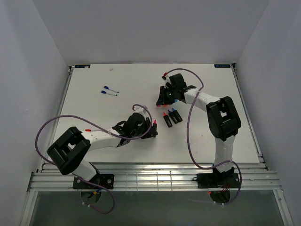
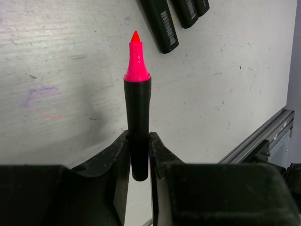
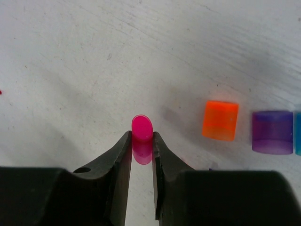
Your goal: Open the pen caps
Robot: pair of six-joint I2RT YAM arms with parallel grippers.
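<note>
White tabletop (image 1: pixel 94 108) under two arms. On it, the left gripper (image 2: pixel 139 136) clamps one uncapped black marker (image 2: pixel 138 108), its pink tip bare. Three more black markers (image 2: pixel 160 21) lie beyond it, and two thin blue-capped pens (image 1: pixel 111 89) lie farther off. The right gripper (image 3: pixel 141 136) pinches one pink cap (image 3: pixel 142 128), with one orange cap (image 3: pixel 220 120) and one purple cap (image 3: pixel 272 132) loose beside it.

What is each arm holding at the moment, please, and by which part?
The left jaws grip the uncapped black marker near its rear end, pink tip pointing away; the right jaws pinch the pink cap across its sides.
</note>
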